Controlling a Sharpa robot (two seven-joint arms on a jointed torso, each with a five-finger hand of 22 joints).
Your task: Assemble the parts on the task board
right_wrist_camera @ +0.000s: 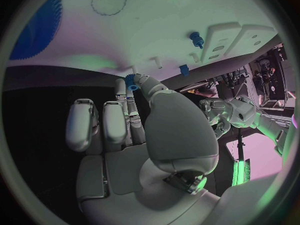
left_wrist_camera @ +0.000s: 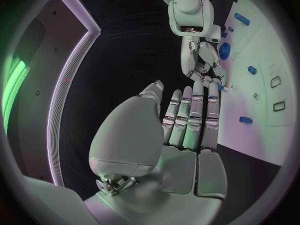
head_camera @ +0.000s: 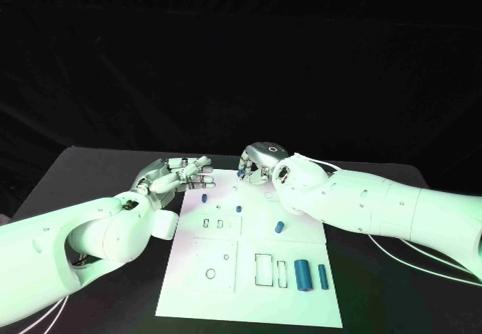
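2 hands in play at the far edge of the white rectangular task board (head_camera: pixel 251 278). The right hand (head_camera: pixel 263 163) pinches a small blue toothed part (right_wrist_camera: pixel 131 80) between thumb and fingertip, other fingers curled down beside it; in the head view the part sits under the hand's fingertips, just over the board's far edge. The left hand (head_camera: pixel 179 175) holds nothing, fingers straight and close together (left_wrist_camera: pixel 190 117), palm turned toward the right hand, hovering over the board's far-left corner, near but apart from the right hand.

Judgement: step in hand is carrying or seating the pinched part at the far end of the board. To do it well: keep the pinch firm, lower straight down, line the part over its seat before letting go, don't drag it. Left hand is best kept clear or used to steady the board edge.

Orientation: the pinched part is too small and too covered to tell its long axis or which way it points; only a toothed blue rim shows past the fingertips. Loose blue cylindrical pegs (head_camera: pixel 302 274) nearer the robot lie flat, long axes running away from the robot.
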